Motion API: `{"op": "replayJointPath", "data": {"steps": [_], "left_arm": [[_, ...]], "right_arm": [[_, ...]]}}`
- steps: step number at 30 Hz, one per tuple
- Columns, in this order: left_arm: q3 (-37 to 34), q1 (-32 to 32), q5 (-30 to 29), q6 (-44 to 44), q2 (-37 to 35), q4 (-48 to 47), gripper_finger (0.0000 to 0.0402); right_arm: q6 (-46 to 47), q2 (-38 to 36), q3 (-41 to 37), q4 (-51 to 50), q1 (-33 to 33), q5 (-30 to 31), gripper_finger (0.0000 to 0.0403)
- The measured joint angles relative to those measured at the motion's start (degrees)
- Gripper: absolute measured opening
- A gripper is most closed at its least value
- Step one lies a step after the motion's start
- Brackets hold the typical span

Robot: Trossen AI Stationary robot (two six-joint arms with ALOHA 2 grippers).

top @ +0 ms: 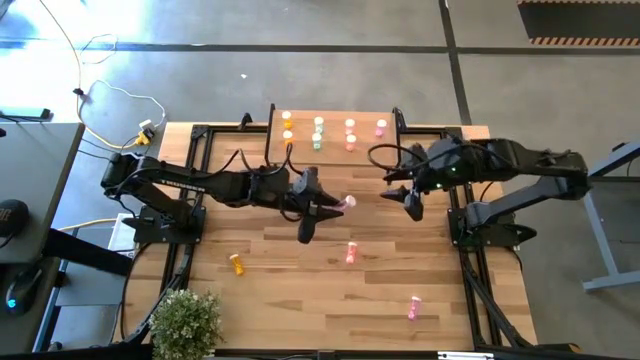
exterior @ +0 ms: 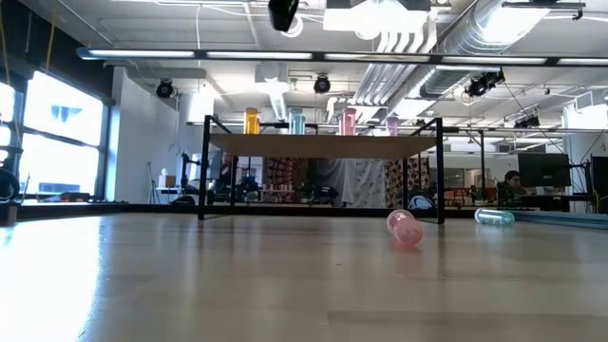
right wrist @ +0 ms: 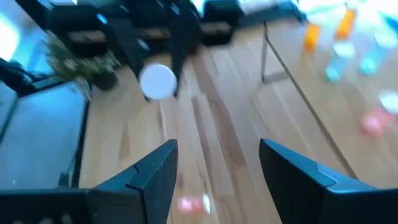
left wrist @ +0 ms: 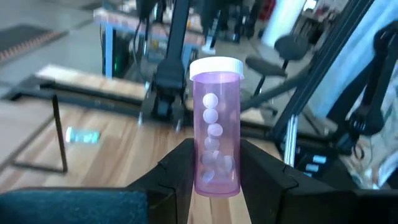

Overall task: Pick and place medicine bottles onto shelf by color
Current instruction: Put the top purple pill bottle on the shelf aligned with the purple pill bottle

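My left gripper (top: 328, 206) hangs over the table's middle, shut on a magenta pink medicine bottle (left wrist: 216, 124) with a white cap (right wrist: 157, 81). My right gripper (top: 412, 207) hovers to its right, open, with nothing between its fingers (right wrist: 217, 155). The shelf (top: 335, 112) stands at the far edge and carries upright bottles in rows: orange (top: 287, 121), pale green (top: 318, 129), salmon (top: 350, 131) and pink (top: 381, 127). An orange bottle (top: 236, 263), a salmon one (top: 351, 252) and a pink one (top: 413, 307) rest on the tabletop. My left gripper pinches the lower half of the bottle's body (left wrist: 214, 177) between its two fingers (left wrist: 177, 171), one on each side. The fingers come nearly level from the table's left and lie along the bottle. Its capped end (top: 349, 201) sticks out past them toward the right, lifted clear of the table.
A pale green bottle (left wrist: 83, 135) lies on the table near a shelf leg (left wrist: 60, 134). A potted plant (top: 185, 322) stands at the near left corner. Bare wood (top: 300, 290) lies between the loose bottles.
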Motion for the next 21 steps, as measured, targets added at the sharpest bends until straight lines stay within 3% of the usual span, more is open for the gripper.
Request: {"op": "replayJointPath", "data": {"steps": [10, 21], "left_arm": [[0.00, 0.00, -5.40, 0.50, 0.02, 8.03, 0.0104], [0.00, 0.00, -7.45, 2.07, 0.06, 11.00, 0.0104]], "right_arm": [[-7.28, -0.96, -9.19, 25.68, 0.73, -1.02, 0.0216], [-7.24, 2.20, -10.14, 37.57, 0.56, 1.95, 0.0216]]}}
